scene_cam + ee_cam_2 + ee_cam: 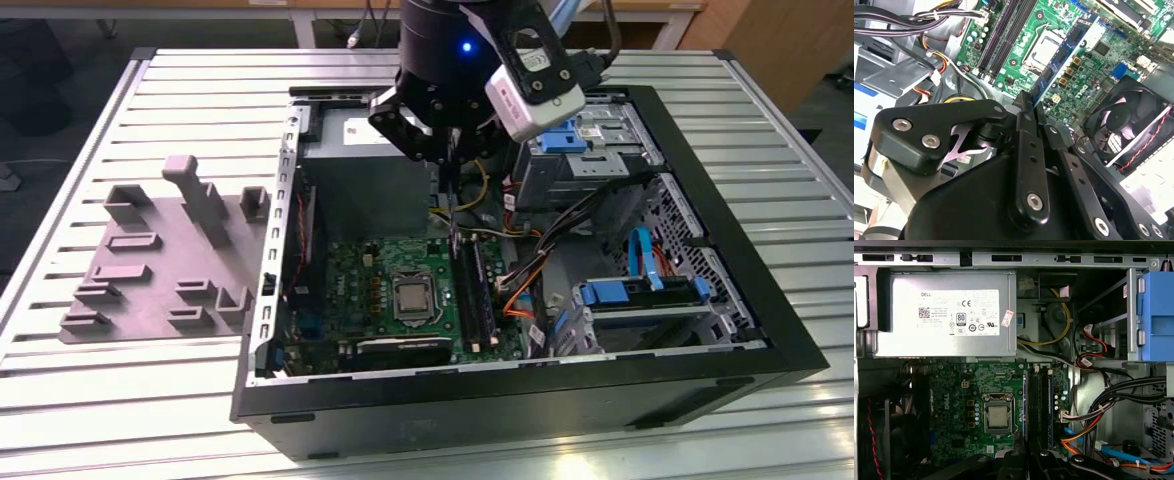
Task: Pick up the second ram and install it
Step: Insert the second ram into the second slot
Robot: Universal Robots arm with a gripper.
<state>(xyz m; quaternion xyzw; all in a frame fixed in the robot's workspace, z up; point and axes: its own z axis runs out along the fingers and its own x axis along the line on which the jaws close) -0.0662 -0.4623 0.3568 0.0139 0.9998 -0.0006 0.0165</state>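
My gripper [447,150] hangs over the open computer case [747,330], above the back end of the green motherboard [360,270]. In the second wrist view its fingers [1024,130] stand pressed together at the gripper [1030,100], shut on the second ram [1061,55], a slim blue-green board with black chips that juts out past the tips. In the exterior view the ram [445,182] shows as a thin dark strip below the fingers. The long black memory slots [475,290] [1038,400] [1006,35] lie below it, beside the processor socket [997,418].
A grey power supply [944,310] fills the case's back corner. Bundled orange, black and yellow cables [534,270] run beside the slots. Blue drive brackets [641,295] sit towards the exterior view's right. A case fan [1126,125] is close by. The grey holder block [160,260] lies outside the case.
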